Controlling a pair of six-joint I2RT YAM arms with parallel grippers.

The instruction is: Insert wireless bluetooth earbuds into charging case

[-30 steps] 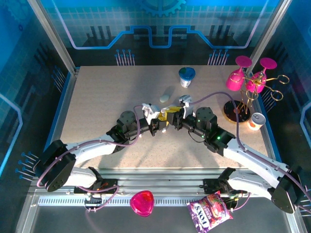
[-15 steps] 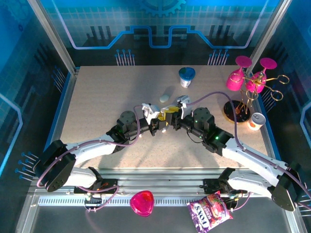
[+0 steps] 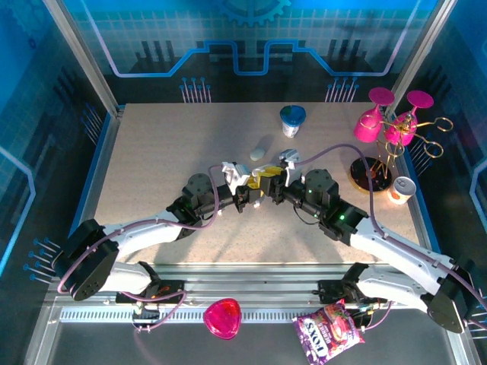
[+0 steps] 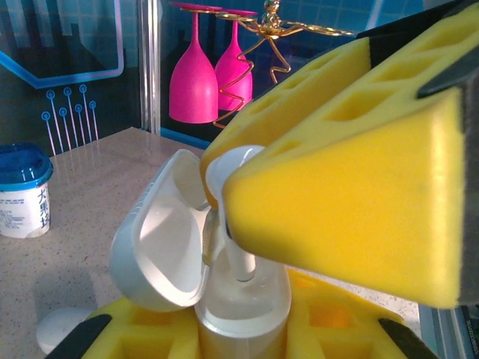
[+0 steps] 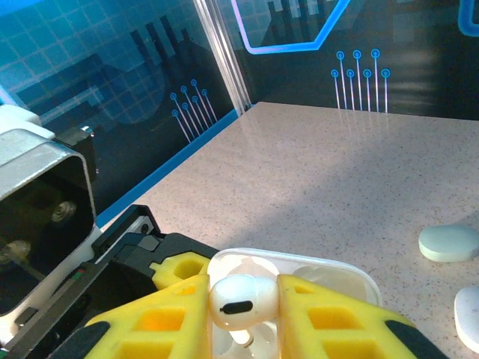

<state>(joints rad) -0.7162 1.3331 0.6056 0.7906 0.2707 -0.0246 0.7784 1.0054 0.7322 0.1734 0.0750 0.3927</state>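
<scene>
The white charging case [image 4: 243, 303] stands upright with its lid [image 4: 161, 250] swung open to the left. My left gripper [image 4: 243, 333] is shut on the case body, yellow pads on either side. My right gripper [image 5: 241, 308] is shut on one white earbud [image 5: 241, 298], head up and stem down. In the left wrist view the earbud's stem [image 4: 243, 262] reaches into the open case under the right gripper's yellow pad [image 4: 352, 187]. From above, both grippers meet at mid-table, left [image 3: 245, 194] and right [image 3: 272, 190]. The case's far rim [image 5: 329, 271] shows behind the earbud.
A pale oval case [image 3: 259, 153] lies just beyond the grippers. A blue-lidded cup [image 3: 292, 120] stands at the back. Pink glasses on a gold stand [image 3: 392, 125] and a small can [image 3: 401, 190] are at the right. A snack bag [image 3: 327, 334] lies in front.
The right gripper has shifted only slightly over the case. Both grips are unchanged and the left arm has stayed still.
</scene>
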